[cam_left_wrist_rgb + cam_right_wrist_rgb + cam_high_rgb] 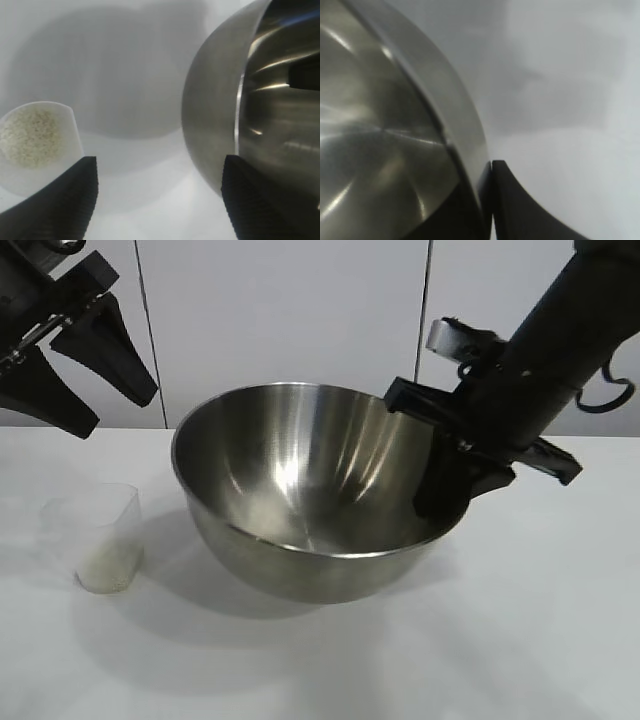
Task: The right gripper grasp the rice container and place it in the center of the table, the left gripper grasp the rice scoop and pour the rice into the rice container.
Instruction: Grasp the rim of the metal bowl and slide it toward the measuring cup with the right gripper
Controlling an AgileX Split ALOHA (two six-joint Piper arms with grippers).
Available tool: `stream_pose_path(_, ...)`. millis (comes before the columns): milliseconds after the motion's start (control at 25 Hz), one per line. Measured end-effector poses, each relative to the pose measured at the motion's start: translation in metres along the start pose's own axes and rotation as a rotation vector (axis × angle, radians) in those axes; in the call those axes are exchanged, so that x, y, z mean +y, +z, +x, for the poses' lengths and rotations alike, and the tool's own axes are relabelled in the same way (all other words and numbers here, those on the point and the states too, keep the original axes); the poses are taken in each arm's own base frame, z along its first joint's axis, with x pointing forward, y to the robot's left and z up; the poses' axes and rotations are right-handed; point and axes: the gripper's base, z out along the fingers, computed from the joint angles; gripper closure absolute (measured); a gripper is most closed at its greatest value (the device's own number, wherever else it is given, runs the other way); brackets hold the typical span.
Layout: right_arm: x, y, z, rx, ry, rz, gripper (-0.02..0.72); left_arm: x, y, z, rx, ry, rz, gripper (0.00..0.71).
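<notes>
The rice container (300,480), a big shiny steel bowl, stands mid-table with its opening tipped a little toward the exterior camera. My right gripper (452,478) is shut on its right rim, one finger inside and one outside; the wrist view shows the bowl wall (380,130) pinched between the jaws of the right gripper (487,167). The rice scoop (100,535), a small clear plastic cup, sits to the bowl's left with rice (108,565) in its bottom. My left gripper (118,410) hangs open above the scoop (35,140), with bare table between its fingers and the bowl (210,115) beside it.
The white table (500,640) stretches in front of and to the right of the bowl. A pale panelled wall (280,320) closes the back.
</notes>
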Motion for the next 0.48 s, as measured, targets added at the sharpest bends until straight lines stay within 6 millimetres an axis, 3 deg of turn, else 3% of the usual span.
stream_pose_path(280,0.009,0.041,0.004,0.008,0.004,0.023,0.685,0.0,0.0,0.0,0.0,0.0,0.0,0.203)
stream_pose_path(480,0.007,0.046,0.003,0.007,0.022,0.025,0.683,0.0,0.0,0.0,-0.001,0.0,0.0,0.203)
